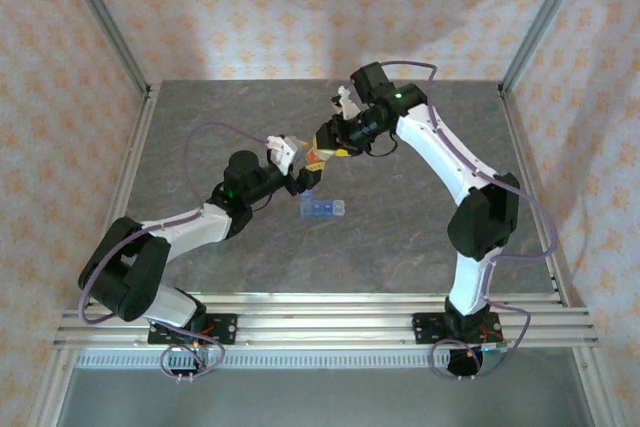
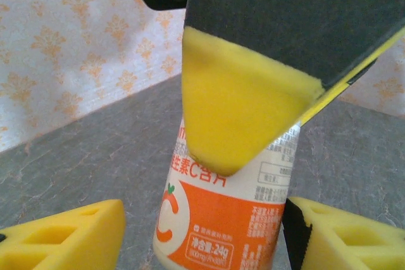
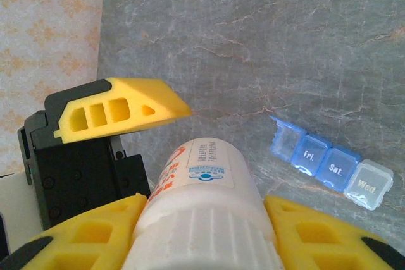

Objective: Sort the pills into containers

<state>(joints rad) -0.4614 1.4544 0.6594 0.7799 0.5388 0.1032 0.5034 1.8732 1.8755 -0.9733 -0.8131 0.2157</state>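
Pill box (image 3: 329,162) lies near right gripper (image 3: 202,219) clamping bottle (image 3: 202,175); left gripper (image 2: 202,238) spread around bottle.

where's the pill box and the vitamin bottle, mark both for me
pill box (image 3: 335,169): right wrist view, on the blue lid marked Sat.
vitamin bottle (image 2: 218,222): left wrist view, on the orange part of its label.

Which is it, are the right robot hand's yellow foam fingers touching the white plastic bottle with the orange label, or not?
Touching. The right wrist view shows the right gripper squeezing the white plastic bottle, its fingers pressed against both sides.
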